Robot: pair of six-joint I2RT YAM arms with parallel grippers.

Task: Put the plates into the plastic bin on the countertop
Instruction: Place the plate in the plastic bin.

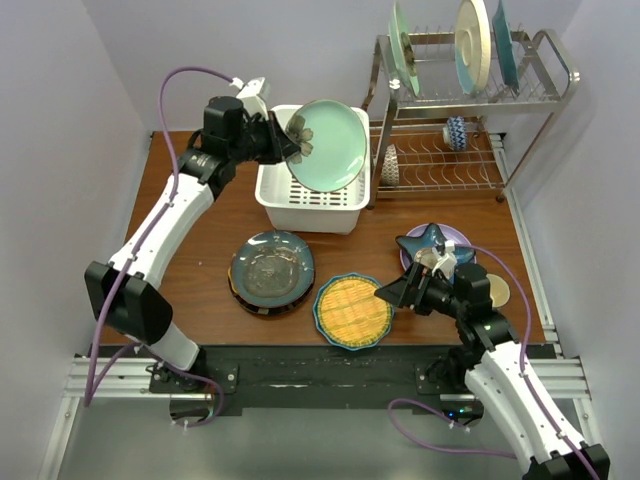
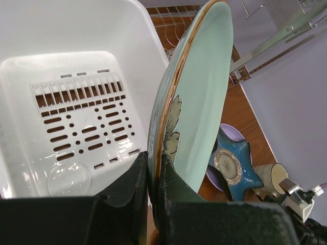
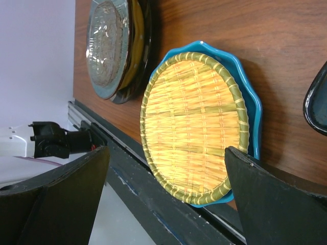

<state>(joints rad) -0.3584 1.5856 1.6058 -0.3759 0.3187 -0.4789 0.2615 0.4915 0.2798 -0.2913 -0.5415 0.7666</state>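
The desk (image 1: 200,240) carries the plastic bin (image 1: 305,213) at its far middle, so I work over the bin's open top. The mint flower plate (image 1: 330,147) hangs tilted on edge above the bin, gripped by the rim so it can slide down upright, I judge. My left tool (image 1: 288,140) is clenched on that rim. My right tool (image 1: 390,292) stands released, low beside the woven yellow plate (image 1: 352,310), placed to take its edge.

The mint flower plate (image 1: 328,145) stands nearly upright over the white slotted bin (image 1: 305,212) on the brown countertop (image 1: 190,250).
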